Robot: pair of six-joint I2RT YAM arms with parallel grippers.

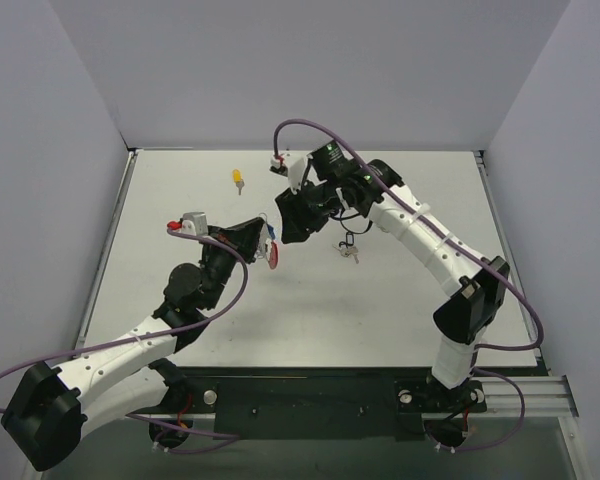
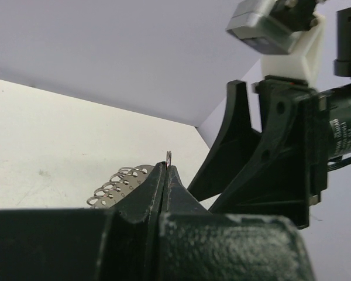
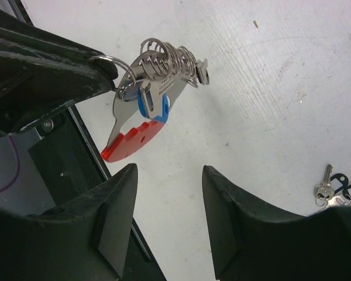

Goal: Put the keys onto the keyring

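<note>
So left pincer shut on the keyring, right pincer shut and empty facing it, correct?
Not quite: the right pincer is open, not shut; the right wrist view shows it. It is empty, facing the keyring that the left pincer is shut on.

Lighting: bright, even, diffuse from above; tabletop (image 1: 310, 310) near white, shadows under the arms faint and soft. Glare: small highlights on keyring (image 3: 126, 117) metal. Focus: overhead view sharp; left pincer (image 2: 167, 168) and right pincer (image 3: 169, 172) blurred close to their lenses.

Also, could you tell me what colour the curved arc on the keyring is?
Red. The arc of the keyring shows best in the right wrist view.
</note>
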